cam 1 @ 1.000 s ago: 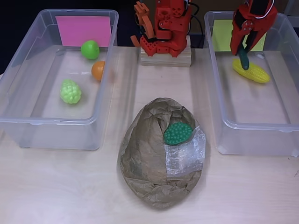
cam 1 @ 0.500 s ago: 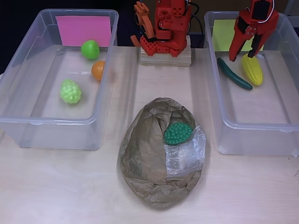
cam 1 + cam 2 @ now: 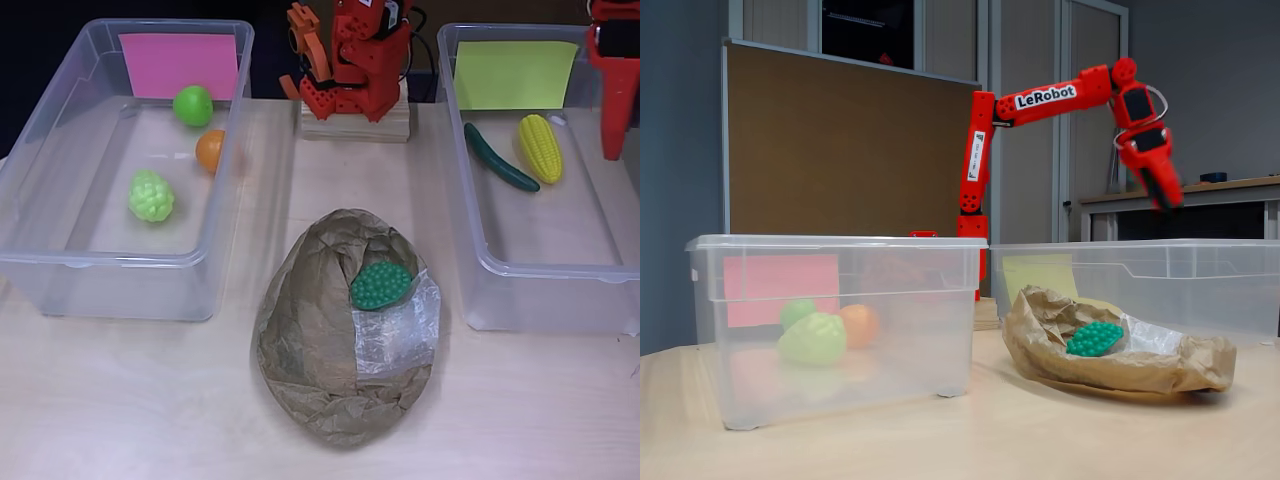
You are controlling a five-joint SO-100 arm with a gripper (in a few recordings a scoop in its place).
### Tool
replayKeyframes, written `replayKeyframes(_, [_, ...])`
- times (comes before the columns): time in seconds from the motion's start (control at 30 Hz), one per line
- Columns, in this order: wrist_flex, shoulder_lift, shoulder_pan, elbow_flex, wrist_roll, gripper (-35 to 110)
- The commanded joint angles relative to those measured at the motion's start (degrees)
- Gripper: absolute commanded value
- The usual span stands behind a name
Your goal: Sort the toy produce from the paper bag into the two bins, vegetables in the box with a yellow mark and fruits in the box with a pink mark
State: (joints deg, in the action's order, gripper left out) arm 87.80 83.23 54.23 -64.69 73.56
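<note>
My red gripper (image 3: 612,150) hangs high over the right edge of the yellow-marked bin (image 3: 470,270). In the fixed view the gripper (image 3: 1167,198) is blurred and tapers to one narrow tip with nothing in it. A dark green cucumber (image 3: 500,157) and a yellow corn cob (image 3: 540,148) lie in that bin, left of the gripper. The pink-marked bin (image 3: 30,260) holds a green ball-shaped fruit (image 3: 193,105), an orange (image 3: 210,150) and pale green grapes (image 3: 151,195). The crumpled paper bag (image 3: 320,350) lies front centre with a dark green bumpy toy (image 3: 380,285) on it.
The arm's red base (image 3: 355,70) stands on a wooden block between the two bins at the back. Bare tabletop runs along the front on either side of the bag (image 3: 1110,360). A brown board (image 3: 840,150) stands behind the table.
The gripper let go of the cucumber, which now lies in the yellow-marked bin beside the corn. It then rose and swung to the right edge of the overhead view, its jaws widening.
</note>
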Motion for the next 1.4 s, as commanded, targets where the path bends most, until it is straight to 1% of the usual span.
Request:
replayKeyframes(0.0, [2.20,1.05,-6.94,6.42,-24.52,33])
replayKeyframes(0.1, [2.11,3.60,-14.85,4.66,-36.47,32])
replayKeyframes(0.17, [2.11,5.62,-21.27,1.93,-41.04,30])
replayKeyframes(0.27, [3.08,7.47,-32.52,-2.29,-41.75,31])
replayKeyframes(0.33, [0.97,7.38,-39.46,-5.19,-38.23,33])
replayKeyframes(0.43, [-1.93,5.45,-46.67,-9.23,-25.84,32])
replayKeyframes(0.53, [-7.21,1.32,-50.10,-10.28,-18.63,26])
replayKeyframes(0.67, [-15.03,-2.02,-52.03,-12.92,-6.42,25])
replayKeyframes(0.73, [-17.31,-2.55,-51.77,-16.88,5.36,24])
replayKeyframes(0.87, [-16.96,-4.92,-48.25,-22.76,40.25,25])
replayKeyframes(0.9, [-16.87,-5.80,-46.93,-23.55,47.81,25])
replayKeyframes(0.93, [-16.70,-6.59,-45.88,-23.82,53.17,25])
replayKeyframes(1.03, [-15.91,-8.79,-44.56,-23.64,62.23,25])
replayKeyframes(1.13, [-16.35,-11.78,-43.51,-22.59,69.26,25])
replayKeyframes(1.23, [-20.39,-14.06,-43.07,-21.71,72.16,25])
replayKeyframes(1.37, [-21.45,-16.70,-42.01,-20.48,76.20,25])
